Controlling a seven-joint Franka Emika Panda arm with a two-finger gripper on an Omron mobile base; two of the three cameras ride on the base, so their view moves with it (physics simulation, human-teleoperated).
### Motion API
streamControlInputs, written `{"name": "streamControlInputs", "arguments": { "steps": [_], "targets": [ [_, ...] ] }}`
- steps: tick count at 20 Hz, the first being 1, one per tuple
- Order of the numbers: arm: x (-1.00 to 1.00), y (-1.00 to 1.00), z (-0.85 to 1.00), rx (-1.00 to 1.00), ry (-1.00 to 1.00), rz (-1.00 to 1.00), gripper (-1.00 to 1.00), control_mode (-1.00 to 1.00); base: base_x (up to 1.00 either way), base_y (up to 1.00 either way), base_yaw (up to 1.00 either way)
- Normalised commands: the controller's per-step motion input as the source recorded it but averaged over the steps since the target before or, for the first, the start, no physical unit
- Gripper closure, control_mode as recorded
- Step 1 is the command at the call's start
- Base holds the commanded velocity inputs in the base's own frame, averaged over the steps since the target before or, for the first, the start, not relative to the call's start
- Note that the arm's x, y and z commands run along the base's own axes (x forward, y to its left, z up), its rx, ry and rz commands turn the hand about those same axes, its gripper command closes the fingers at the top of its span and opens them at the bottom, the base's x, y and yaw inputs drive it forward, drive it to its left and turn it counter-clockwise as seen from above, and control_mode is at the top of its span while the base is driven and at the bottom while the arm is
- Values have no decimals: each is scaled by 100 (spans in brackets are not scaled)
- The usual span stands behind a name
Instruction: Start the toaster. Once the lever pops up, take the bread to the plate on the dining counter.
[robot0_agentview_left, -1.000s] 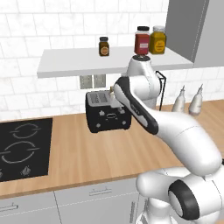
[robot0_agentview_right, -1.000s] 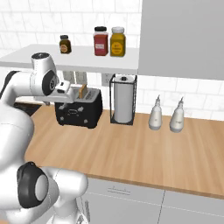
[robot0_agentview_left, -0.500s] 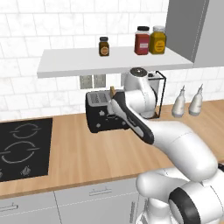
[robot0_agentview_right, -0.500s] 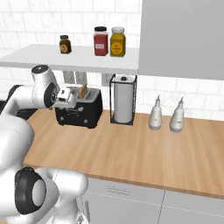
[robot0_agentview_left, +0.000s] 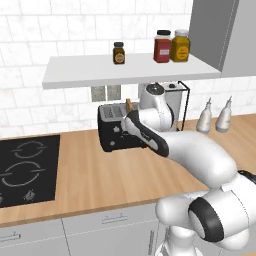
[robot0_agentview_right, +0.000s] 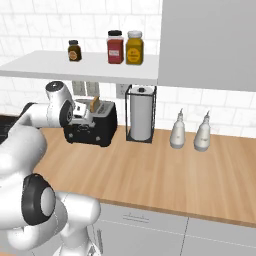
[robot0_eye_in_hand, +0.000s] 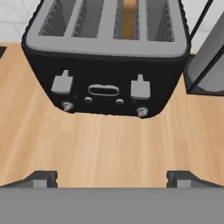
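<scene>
The black toaster (robot0_eye_in_hand: 109, 65) faces me in the hand view, front side on, with two grey levers (robot0_eye_in_hand: 140, 87) at about the same height. A tan slice of bread (robot0_eye_in_hand: 129, 19) stands in the third slot from the left and pokes out of the top (robot0_agentview_right: 94, 103). My gripper (robot0_eye_in_hand: 111, 179) is open, its fingertips (robot0_eye_in_hand: 41, 178) spread wide above the wood worktop a short way in front of the toaster and touching nothing. In the right base view the hand (robot0_agentview_right: 79, 119) hangs close to the toaster's front. The plate and the dining counter are out of view.
A wire paper-towel holder (robot0_agentview_right: 141, 115) stands right beside the toaster, with two white bottles (robot0_agentview_right: 177, 136) further right. A shelf (robot0_agentview_left: 130, 70) with jars hangs low over the toaster. A black hob (robot0_agentview_left: 25, 170) lies at the left of the worktop.
The hand has dropped from over the toaster's top to a spot low in front of it. The jaws stay wide and the bread stays in its slot.
</scene>
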Motion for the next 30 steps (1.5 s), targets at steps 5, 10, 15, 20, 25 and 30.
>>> {"name": "streamControlInputs", "arguments": {
  "steps": [5,10,15,20,25,30],
  "targets": [
    [46,0,-19,0,0,0,-100,-100,0,0,0],
    [41,0,-30,0,0,0,-100,-100,0,0,0],
    [41,0,-27,0,0,0,-100,-100,0,0,0],
    [42,1,-23,0,0,0,-100,-100,0,0,0],
    [37,8,-13,0,0,0,-100,-100,0,0,0],
    [31,7,-5,0,0,0,-100,-100,0,0,0]
  ]
}}
